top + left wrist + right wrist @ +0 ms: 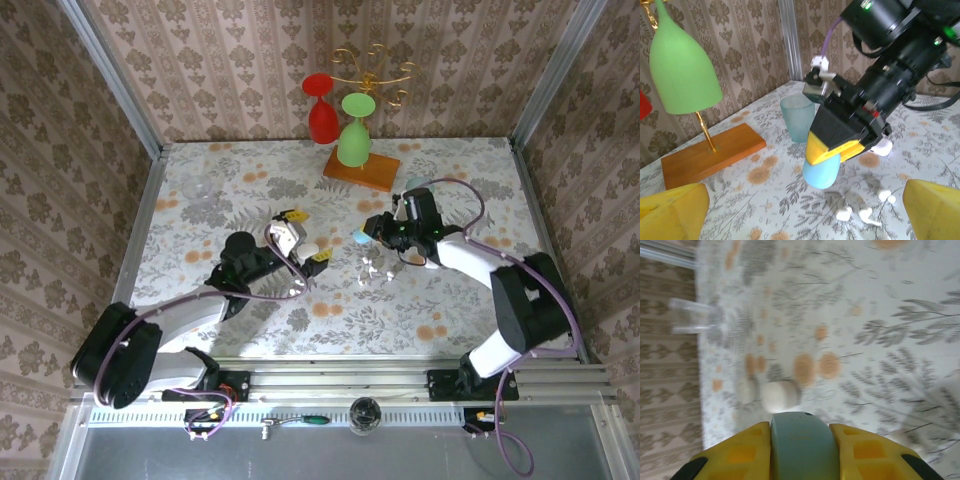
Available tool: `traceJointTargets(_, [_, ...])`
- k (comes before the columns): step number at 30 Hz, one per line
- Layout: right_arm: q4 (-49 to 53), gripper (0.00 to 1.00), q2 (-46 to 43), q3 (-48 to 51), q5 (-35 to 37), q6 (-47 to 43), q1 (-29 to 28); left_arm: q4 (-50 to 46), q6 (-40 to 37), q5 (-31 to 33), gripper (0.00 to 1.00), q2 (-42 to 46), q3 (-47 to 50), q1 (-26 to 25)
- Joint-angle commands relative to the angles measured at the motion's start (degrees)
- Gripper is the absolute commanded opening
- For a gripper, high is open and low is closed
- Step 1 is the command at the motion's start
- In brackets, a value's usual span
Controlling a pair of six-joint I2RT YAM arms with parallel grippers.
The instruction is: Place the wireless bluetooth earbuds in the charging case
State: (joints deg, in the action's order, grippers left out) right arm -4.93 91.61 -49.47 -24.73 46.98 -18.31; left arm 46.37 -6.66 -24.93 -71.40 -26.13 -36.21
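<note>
Views from overhead and from both wrists of two arms meeting near the middle of the floral table (470,330). The right gripper (837,150) has its yellow fingers clamped on a light blue charging case (820,172), a rounded, pebble-like shell that hangs below the fingertips and appears raised above the table surface. Whether its lid is open cannot be told. In the right wrist view the same case is a grey-blue curve wedged between the two yellow pads (745,455). The wireless bluetooth earbuds (843,214) are several tiny glossy white pieces lying loose near the middle of the table, just below the held case and apart from it and from both grippers. The left gripper (306,237) has its fingers spread wide apart, with the yellow fingertips (675,210) at the two lower corners of the left wrist view. It faces the right gripper from the left side of the earbuds. A white rounded case (780,395) lies on the table beyond the right gripper, blurred. A small white piece (883,146) rests on the table behind the right fingers. A teal cup (797,117) stands upright toward the far edge, right of centre. A wooden base (710,155) at the middle of the far edge carries a gold stem, from which a green glass (680,60) and a red glass (321,110) hang bowl down. A clear cup (197,190) stands near the far left corner
</note>
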Motion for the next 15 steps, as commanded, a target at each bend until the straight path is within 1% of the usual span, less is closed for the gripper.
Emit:
traceJointTargets(1, [-1.9, 0.12, 4.7, -3.4, 3.8, -2.4, -0.6, -10.9, -4.9, 2.4, 1.0, 2.9, -0.2, 0.8])
traceJointTargets(5, [-2.5, 0.13, 10.6, -6.9, 4.8, -3.1, -0.8, -16.6, -8.0, 3.4, 1.0, 4.2, -1.4, 1.4])
traceJointTargets(9, [-2.3, 0.13, 15.9, -10.1, 6.3, -3.6, -0.8, -25.7, -10.8, 5.6, 1.0, 3.7, -5.0, 1.4])
traceJointTargets(15, [-1.3, 0.18, 23.1, -16.5, 7.5, -4.1, -0.8, -28.6, -15.5, 7.5, 1.0, 2.1, -5.7, 1.4])
